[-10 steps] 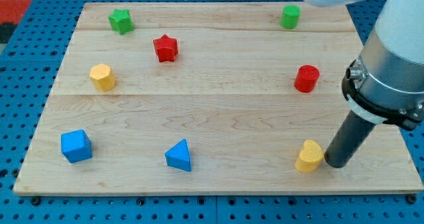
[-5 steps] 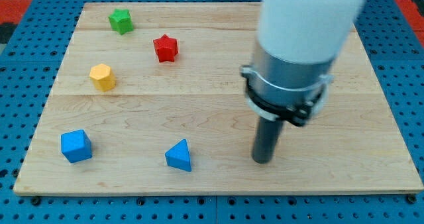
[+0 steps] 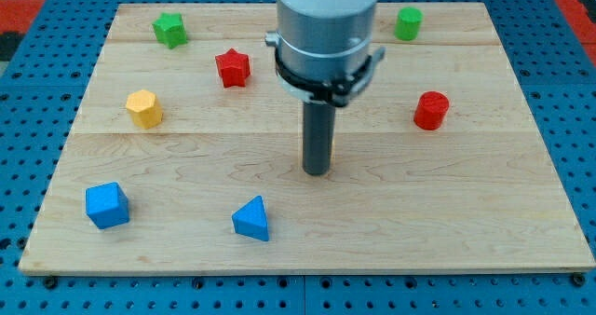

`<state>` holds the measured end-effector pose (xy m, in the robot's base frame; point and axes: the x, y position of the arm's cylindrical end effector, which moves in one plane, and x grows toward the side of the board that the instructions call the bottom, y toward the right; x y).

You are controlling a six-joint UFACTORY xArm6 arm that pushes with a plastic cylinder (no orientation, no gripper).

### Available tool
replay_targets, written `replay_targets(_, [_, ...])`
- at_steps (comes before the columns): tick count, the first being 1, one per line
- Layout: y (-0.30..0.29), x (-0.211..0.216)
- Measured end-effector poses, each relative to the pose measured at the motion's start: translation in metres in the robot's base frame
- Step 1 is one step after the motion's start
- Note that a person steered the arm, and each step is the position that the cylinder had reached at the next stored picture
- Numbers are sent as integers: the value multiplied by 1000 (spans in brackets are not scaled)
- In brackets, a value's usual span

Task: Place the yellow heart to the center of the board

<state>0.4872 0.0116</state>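
A blue triangular block (image 3: 251,219) sits nearest, and a blue cube (image 3: 106,205) farther off, below and to the view's left of the rod's tip (image 3: 317,171), which rests near the middle of the pale wooden board (image 3: 484,212). The rod has no jaws. The yellow heart cannot be seen; only a thin yellow sliver shows at the rod's right edge. Farther off sit a yellow hexagonal block (image 3: 143,107), red cylinder (image 3: 431,110), red star (image 3: 233,68), green star (image 3: 169,29) and green cylinder (image 3: 408,23).

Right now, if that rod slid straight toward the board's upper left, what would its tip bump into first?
Probably the red star, diagonally up-left of my tip with bare wood between. The yellow heart does not show; if it hides behind the rod, it would be met first.
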Motion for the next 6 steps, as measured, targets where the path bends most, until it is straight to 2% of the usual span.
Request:
replay_targets(1, [-10,-38])
replay_targets(6, [56,-25])
